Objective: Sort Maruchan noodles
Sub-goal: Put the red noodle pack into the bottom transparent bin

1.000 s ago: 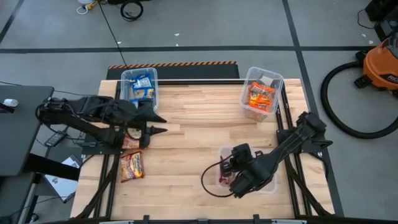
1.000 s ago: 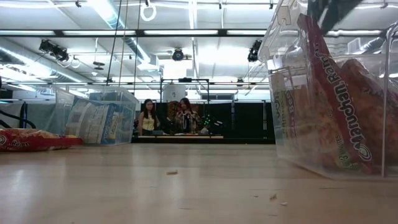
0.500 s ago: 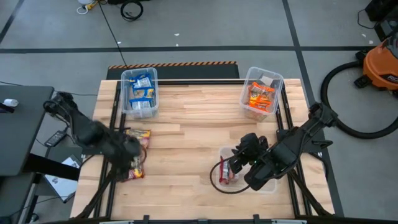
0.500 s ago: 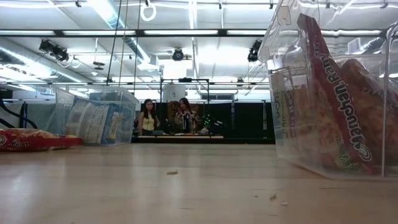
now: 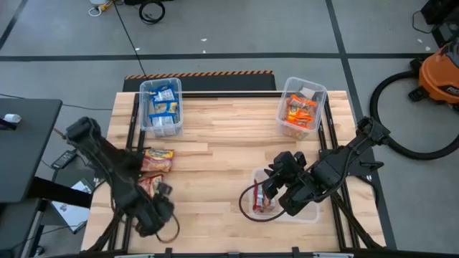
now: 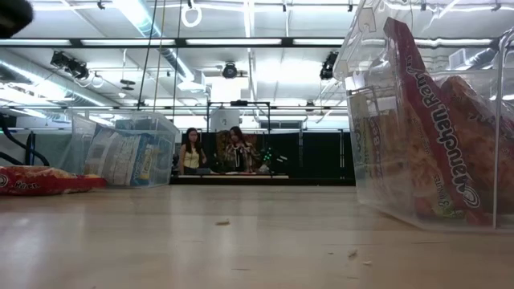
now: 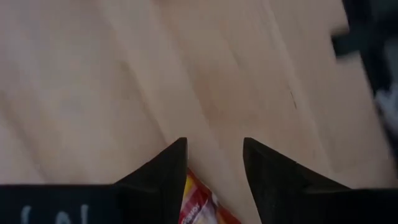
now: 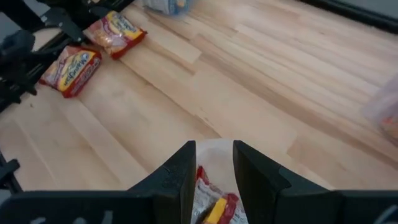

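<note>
Three clear bins [image 5: 161,107] stand on the table [image 5: 222,136]. Two red noodle packets [image 8: 69,70] lie loose near the table's left edge. Two people [image 6: 193,152] show in the room beyond the table.

Industrial lab hall: taped concrete floor [image 5: 237,29], shop vacuum [image 5: 439,72], ceiling strip lights [image 6: 241,42].

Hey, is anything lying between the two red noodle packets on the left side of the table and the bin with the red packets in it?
Nothing visible. The two red packets lie near the table's left edge, and bare wood runs from them across to the clear bin. The right hand hovers over that bin; the left hand is beside the packets.
</note>
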You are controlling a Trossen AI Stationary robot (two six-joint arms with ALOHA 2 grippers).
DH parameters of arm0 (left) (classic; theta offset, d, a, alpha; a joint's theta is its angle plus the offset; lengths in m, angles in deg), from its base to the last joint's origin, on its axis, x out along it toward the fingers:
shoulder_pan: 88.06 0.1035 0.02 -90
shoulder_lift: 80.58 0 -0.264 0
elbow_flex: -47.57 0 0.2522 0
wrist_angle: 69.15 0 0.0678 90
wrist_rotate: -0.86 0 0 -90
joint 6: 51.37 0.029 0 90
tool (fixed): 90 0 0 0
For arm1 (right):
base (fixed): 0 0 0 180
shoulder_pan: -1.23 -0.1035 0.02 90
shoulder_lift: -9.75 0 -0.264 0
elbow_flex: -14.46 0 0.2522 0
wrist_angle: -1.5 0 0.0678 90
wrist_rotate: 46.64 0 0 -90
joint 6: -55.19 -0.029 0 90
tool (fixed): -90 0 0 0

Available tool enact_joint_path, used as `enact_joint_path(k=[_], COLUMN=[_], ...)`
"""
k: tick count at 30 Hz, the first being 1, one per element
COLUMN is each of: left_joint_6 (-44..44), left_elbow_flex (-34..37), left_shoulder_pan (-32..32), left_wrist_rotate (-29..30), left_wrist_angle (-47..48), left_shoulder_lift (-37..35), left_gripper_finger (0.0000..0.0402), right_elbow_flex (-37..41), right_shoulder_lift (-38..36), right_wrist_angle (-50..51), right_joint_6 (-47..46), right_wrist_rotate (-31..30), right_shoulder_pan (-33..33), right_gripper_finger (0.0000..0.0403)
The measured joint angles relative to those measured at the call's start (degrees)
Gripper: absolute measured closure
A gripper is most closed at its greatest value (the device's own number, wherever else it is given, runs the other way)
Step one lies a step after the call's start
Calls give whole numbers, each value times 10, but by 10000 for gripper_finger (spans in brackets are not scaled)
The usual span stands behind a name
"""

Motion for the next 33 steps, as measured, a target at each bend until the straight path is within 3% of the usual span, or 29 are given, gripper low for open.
enact_joint_path(k=[8,14,18,24,33], left_joint_6=[149,219,283,295,294], left_elbow_flex=[0,0,9,60,67], left_shoulder_pan=[44,76,74,81,81], left_wrist_rotate=[-65,-94,-99,-82,-108], left_wrist_angle=[-7,57,57,10,-29], left_shoulder_lift=[100,112,112,113,113], left_gripper_finger=[225,182,178,198,218], right_elbow_flex=[0,0,0,0,0], right_shoulder_lift=[0,0,0,0,0], right_wrist_angle=[-1,-7,-7,-9,-10], right_joint_6=[-3,-4,-3,-3,-3], right_wrist_rotate=[19,33,32,31,12], right_shoulder_pan=[2,-4,-5,-6,-5], right_gripper_finger=[291,291,291,291,291])
